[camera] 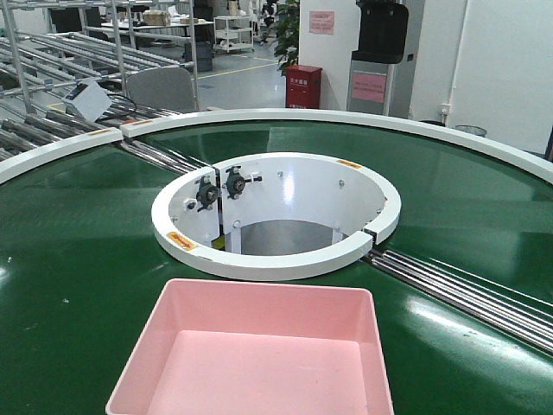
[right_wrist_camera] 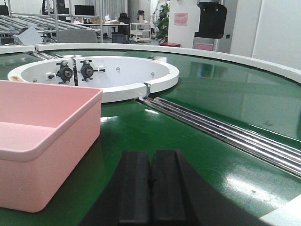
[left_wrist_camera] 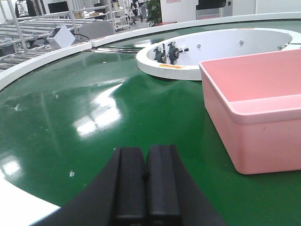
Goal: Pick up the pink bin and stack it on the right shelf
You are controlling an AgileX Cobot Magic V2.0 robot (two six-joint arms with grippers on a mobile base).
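The pink bin [camera: 259, 354] is an empty shallow pale-pink tub on the green conveyor belt [camera: 78, 259], at the front centre of the front view. In the left wrist view the bin [left_wrist_camera: 258, 108] lies to the right of my left gripper [left_wrist_camera: 146, 155], apart from it. In the right wrist view the bin [right_wrist_camera: 42, 136] lies to the left of my right gripper [right_wrist_camera: 150, 157], apart from it. Both grippers are shut and empty, low over the belt. Neither gripper shows in the front view. The right shelf is out of view.
A white ring housing [camera: 276, 212] with two black bearings stands at the belt's middle, behind the bin. Metal roller rails [camera: 467, 290] cross the belt at right. A white outer rim [camera: 363, 117] edges the belt. Roller racks [camera: 60, 60] stand at the back left.
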